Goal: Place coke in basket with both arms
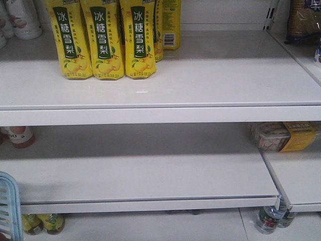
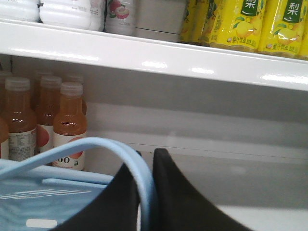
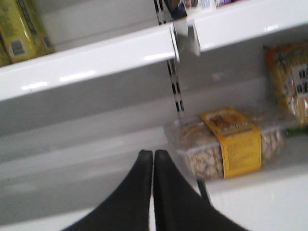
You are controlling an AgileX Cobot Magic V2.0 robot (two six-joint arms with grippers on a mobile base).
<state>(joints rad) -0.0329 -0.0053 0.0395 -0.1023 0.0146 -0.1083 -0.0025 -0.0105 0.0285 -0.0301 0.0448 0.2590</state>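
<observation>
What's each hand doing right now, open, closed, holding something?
Left hand: closed on the basket handle, which runs between its fingers.
Right hand: closed, fingertips together, holding nothing.

My right gripper points at a grey shelf, its two black fingers pressed tip to tip with nothing between them. Just right of the tips lies a clear tub of pale snacks with a yellow label — it sits past a slotted upright. Above runs a white shelf edge. Yellow packs stand at top left, an orange bag at far right.
</observation>
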